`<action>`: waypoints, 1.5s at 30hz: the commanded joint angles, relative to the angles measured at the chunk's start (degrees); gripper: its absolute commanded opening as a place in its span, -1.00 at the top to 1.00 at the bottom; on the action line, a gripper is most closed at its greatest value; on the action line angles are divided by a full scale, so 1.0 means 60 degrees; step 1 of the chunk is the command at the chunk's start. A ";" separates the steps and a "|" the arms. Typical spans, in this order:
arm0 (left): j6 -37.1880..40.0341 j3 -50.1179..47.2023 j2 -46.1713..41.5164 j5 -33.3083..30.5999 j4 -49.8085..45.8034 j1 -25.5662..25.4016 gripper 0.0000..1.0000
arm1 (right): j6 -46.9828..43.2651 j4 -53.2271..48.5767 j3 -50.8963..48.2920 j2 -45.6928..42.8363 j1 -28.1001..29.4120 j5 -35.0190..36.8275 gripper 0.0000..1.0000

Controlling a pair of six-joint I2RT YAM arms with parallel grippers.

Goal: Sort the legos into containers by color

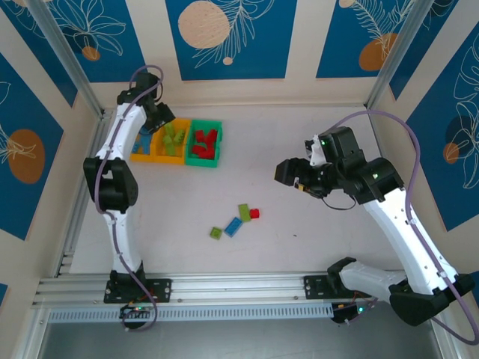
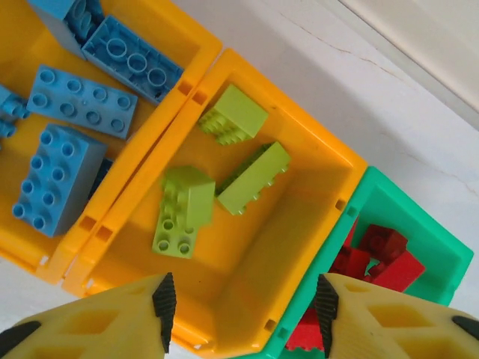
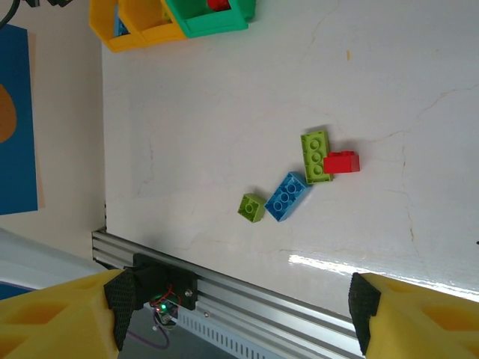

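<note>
My left gripper hangs over the middle bin, jaws partly apart with nothing between them. Four green bricks lie in that bin, blue ones sit in the end bin and red ones in the green bin. My right gripper is wide and empty above the table. Four loose bricks are not yet sorted, lying in a short slanting row: a long green brick with a red brick touching its side, a blue brick at its other end, and a small green brick just beside the blue. In the top view that row lies toward the near edge and leftward of my right gripper, well apart from the bins, so I judge the right arm the nearer. The blue brick's long axis runs slantwise to my right jaws' closing line, so a wrist turn looks needed. The right wrist view gives studs and which bricks touch; the left wrist view gives each bin's contents brick by brick, where the top view gives mere patches of colour
</note>
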 commanded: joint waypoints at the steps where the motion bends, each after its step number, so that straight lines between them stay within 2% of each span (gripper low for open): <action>1: 0.0499 0.0712 -0.0317 0.0449 -0.1074 0.0001 -0.11 | 0.0291 -0.0129 -0.0152 -0.0235 -0.0041 -0.0167 -0.56; 4: 0.0099 -0.0356 -0.1219 0.0999 -0.1021 -0.0171 -0.11 | 0.0471 0.0051 -0.0383 -0.0298 -0.0054 -0.0208 -0.56; 8: -0.0825 -0.3055 -0.3216 0.1607 -0.0184 -0.0866 -0.09 | 0.0674 0.0321 -0.0625 -0.0239 -0.0055 -0.0227 -0.56; 11: -0.1607 -0.4743 -0.4665 0.1461 0.0418 -0.2033 -0.07 | 0.0950 0.0396 -0.0754 -0.0182 -0.0092 0.0025 -0.56; 15: -0.2869 -0.6180 -0.5544 0.0639 0.0637 -0.4238 -0.07 | 0.1223 0.0469 -0.0893 -0.0177 -0.0263 0.0308 -0.56; 19: -0.4495 -0.7407 -0.5388 0.0501 0.1822 -0.6138 -0.06 | 0.1411 0.0458 -0.0971 -0.0197 -0.0459 0.0295 -0.56; 22: -0.4722 -0.7335 -0.4694 0.0296 0.1762 -0.6933 -0.06 | 0.1464 0.0397 -0.0994 -0.0211 -0.0535 0.0141 -0.56; 25: -0.4603 -0.7306 -0.4052 0.0208 0.1644 -0.7137 -0.05 | 0.1548 0.0283 -0.1052 -0.0321 -0.0566 0.0096 -0.56; 28: -0.4572 -0.7407 -0.3320 0.0819 0.1935 -0.7010 -0.04 | 0.1703 0.0293 -0.1248 -0.0545 -0.0582 0.0140 -0.56; 36: -0.4098 -0.6474 -0.1727 0.1157 0.1618 -0.6959 -0.05 | 0.1809 0.0151 -0.1359 -0.0866 -0.0609 0.0256 -0.56; 45: -0.3923 -0.6418 -0.1148 0.1401 0.1715 -0.6951 -0.11 | 0.1842 0.0222 -0.1461 -0.0929 -0.0626 0.0258 -0.56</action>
